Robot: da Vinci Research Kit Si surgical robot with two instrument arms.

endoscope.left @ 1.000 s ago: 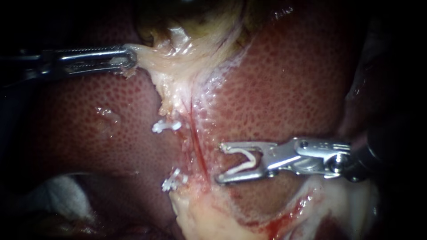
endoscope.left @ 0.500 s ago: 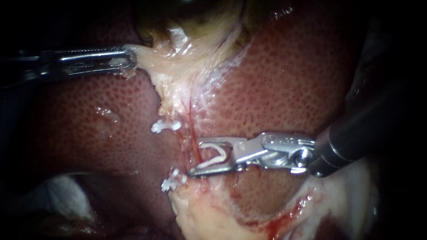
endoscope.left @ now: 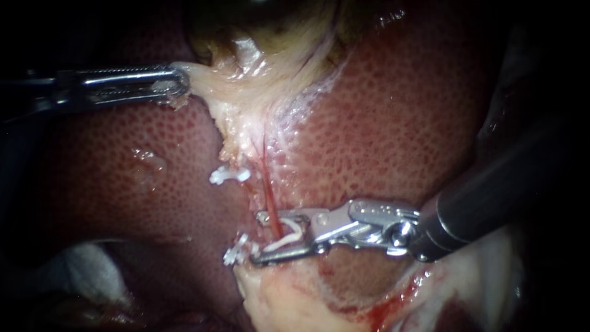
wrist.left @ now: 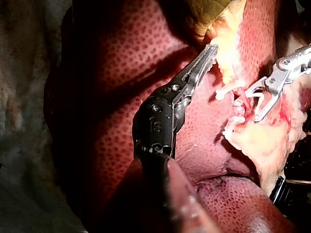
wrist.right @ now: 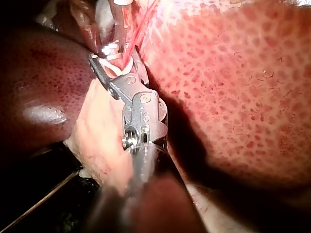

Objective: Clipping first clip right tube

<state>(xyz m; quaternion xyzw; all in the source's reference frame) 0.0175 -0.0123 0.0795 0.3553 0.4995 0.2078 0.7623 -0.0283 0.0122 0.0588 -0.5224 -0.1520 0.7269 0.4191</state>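
Observation:
My left instrument (endoscope.left: 182, 81) comes in from the left, its jaws shut on pale gallbladder tissue (endoscope.left: 246, 101) and holding it taut; the left wrist view shows the same grip (wrist.left: 212, 50). My right instrument (endoscope.left: 257, 238) carries an open white clip (endoscope.left: 290, 236) in its jaws. Those jaws stand apart, one on either side of the thin red right tube (endoscope.left: 268, 193), which runs between the clip's legs. The right wrist view shows the tube (wrist.right: 137, 33) entering the jaws (wrist.right: 114, 60). Two white clips (endoscope.left: 228, 176) (endoscope.left: 239, 251) sit on the tissue just to the left.
Mottled red liver (endoscope.left: 399, 123) surrounds the site on both sides. Pale fatty tissue (endoscope.left: 289, 301) with some blood lies under the right instrument's jaws. White gauze (endoscope.left: 86, 270) shows at the lower left.
My right instrument has moved left and slightly down, bringing the open clip from beside the red tube to astride it. The left instrument has kept its hold.

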